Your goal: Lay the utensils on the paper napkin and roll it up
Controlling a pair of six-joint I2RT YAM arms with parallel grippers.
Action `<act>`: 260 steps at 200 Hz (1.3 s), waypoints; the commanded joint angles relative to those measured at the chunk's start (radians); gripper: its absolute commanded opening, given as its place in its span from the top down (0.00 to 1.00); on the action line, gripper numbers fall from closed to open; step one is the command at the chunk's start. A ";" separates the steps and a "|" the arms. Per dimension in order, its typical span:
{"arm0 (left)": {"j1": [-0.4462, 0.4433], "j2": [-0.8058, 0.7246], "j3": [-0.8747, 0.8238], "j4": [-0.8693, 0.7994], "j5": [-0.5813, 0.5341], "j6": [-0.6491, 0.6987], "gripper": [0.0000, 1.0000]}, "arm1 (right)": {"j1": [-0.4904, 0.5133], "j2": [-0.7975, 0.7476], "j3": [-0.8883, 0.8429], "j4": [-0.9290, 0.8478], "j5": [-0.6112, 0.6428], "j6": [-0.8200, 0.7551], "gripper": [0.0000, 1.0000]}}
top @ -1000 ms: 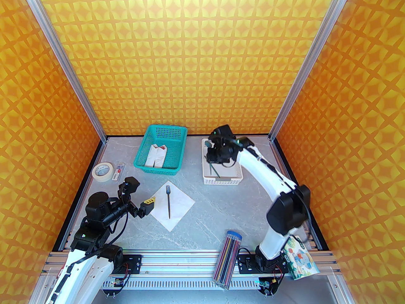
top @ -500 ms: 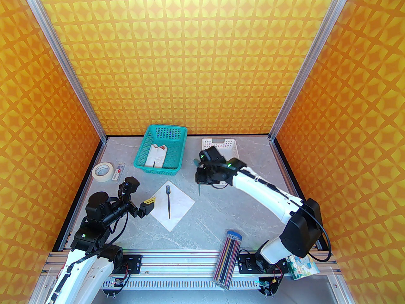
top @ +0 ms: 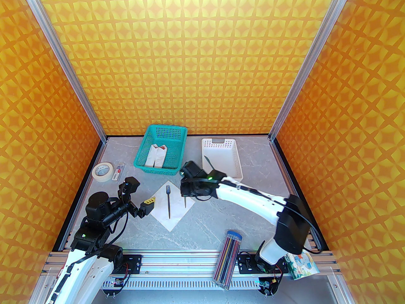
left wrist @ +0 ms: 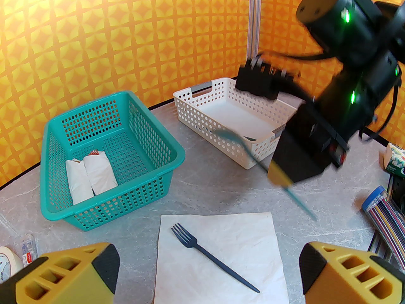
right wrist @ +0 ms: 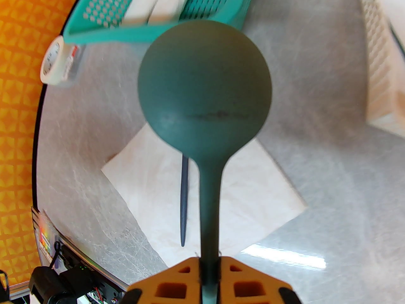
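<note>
The white paper napkin (top: pixel 178 215) lies as a diamond in front of my left gripper (top: pixel 140 195), which stands open at its left corner. A dark teal fork (top: pixel 168 201) rests along the napkin's middle. My right gripper (top: pixel 186 195) is shut on the spoon (right wrist: pixel 204 87), gripping its handle, and hovers over the napkin's right corner. In the left wrist view the spoon (left wrist: pixel 226 135) slants down beyond the napkin's far right corner, in my right gripper. The knife (top: pixel 207 161) lies in the white basket (top: pixel 239 166).
A teal basket (top: pixel 166 127) holding two white bundles with red tips (top: pixel 156 155) stands behind the napkin. A tape roll (top: pixel 102 170) and a small clear box (top: pixel 117 171) sit at the left. A pencil case (top: pixel 229 258) and a printed box (top: pixel 300 261) lie near the front right.
My right arm has swung from over the white basket leftward and forward to the napkin's right corner, carrying the spoon. The left arm, napkin and fork have stayed put.
</note>
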 commanded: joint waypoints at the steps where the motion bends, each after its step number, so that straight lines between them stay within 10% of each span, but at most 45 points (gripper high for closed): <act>1: -0.005 -0.008 0.009 -0.010 0.016 0.015 0.01 | 0.028 0.042 0.012 0.034 0.028 0.049 0.87; 260: -0.004 0.004 0.006 -0.005 0.017 0.020 0.01 | 0.094 0.335 0.122 0.101 0.007 0.076 0.86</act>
